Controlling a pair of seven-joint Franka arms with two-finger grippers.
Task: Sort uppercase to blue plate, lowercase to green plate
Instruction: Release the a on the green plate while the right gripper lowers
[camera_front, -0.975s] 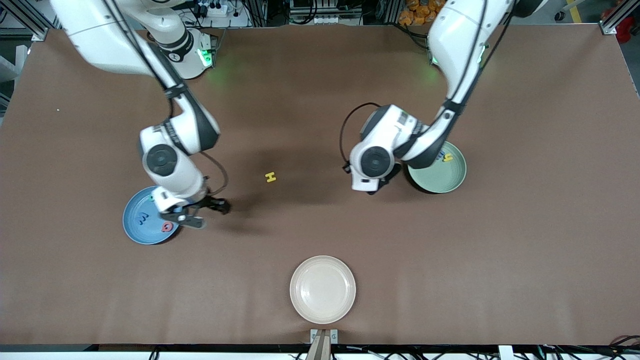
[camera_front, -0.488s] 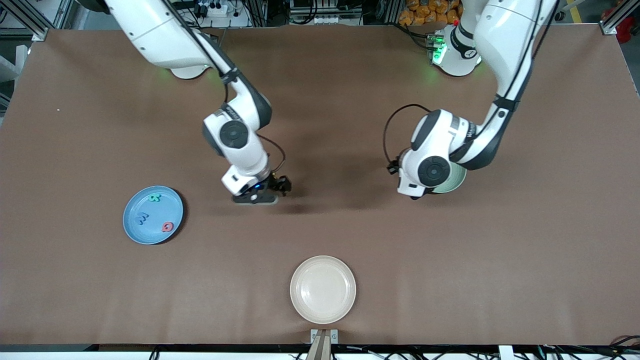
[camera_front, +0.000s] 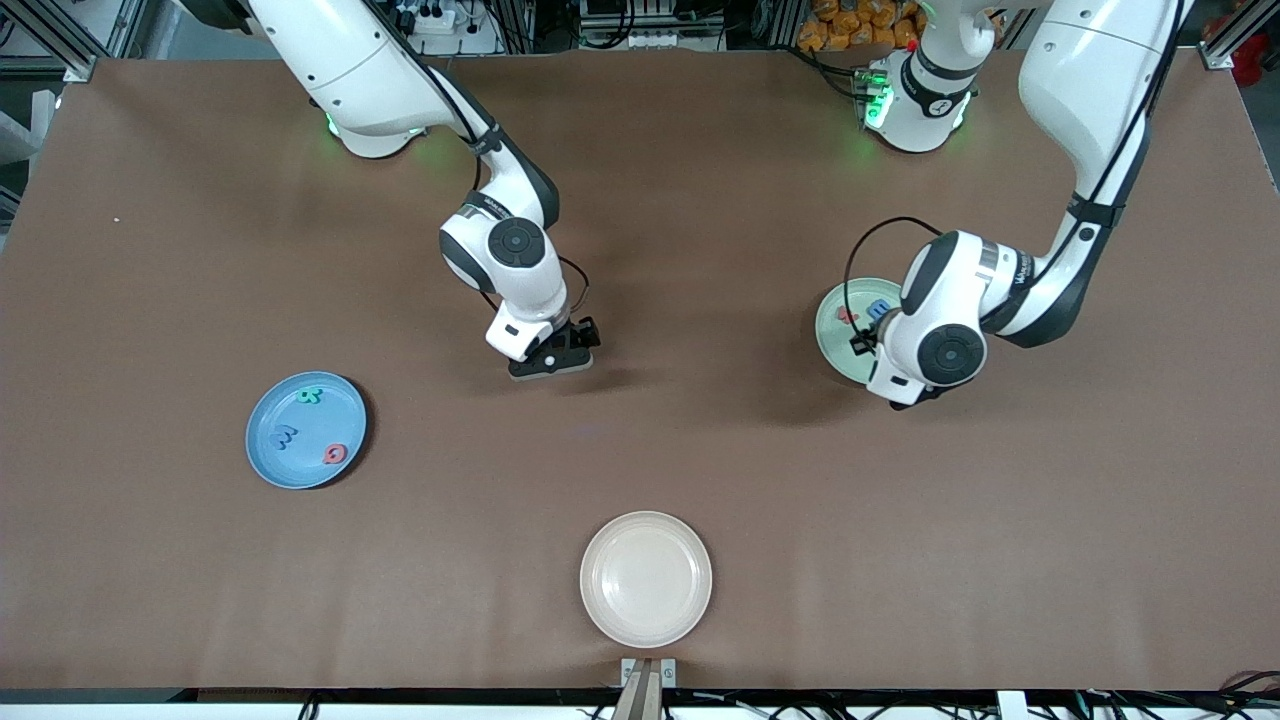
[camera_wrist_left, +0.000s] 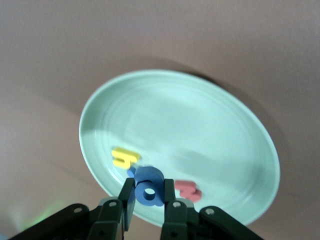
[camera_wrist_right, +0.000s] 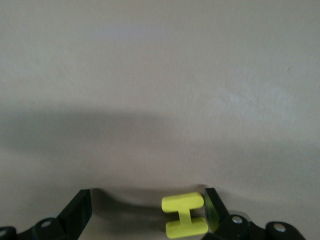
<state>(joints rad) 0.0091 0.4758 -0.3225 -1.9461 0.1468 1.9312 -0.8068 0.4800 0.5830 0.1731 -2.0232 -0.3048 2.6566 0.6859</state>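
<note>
Brown table cover (camera_front: 700, 470); aluminium frame posts (camera_front: 60, 40) at corners; cable clutter (camera_front: 620, 20) along top edge.

Three plates (camera_front: 262, 455) sit out; three letters (camera_front: 336, 455) lie on the blue plate.

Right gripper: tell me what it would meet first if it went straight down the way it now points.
The right gripper is open and points down at the table, with the yellow H between its jaws, close to one of them. Going straight on, it would likely meet the brown table around that letter; the height above it is small.
</note>
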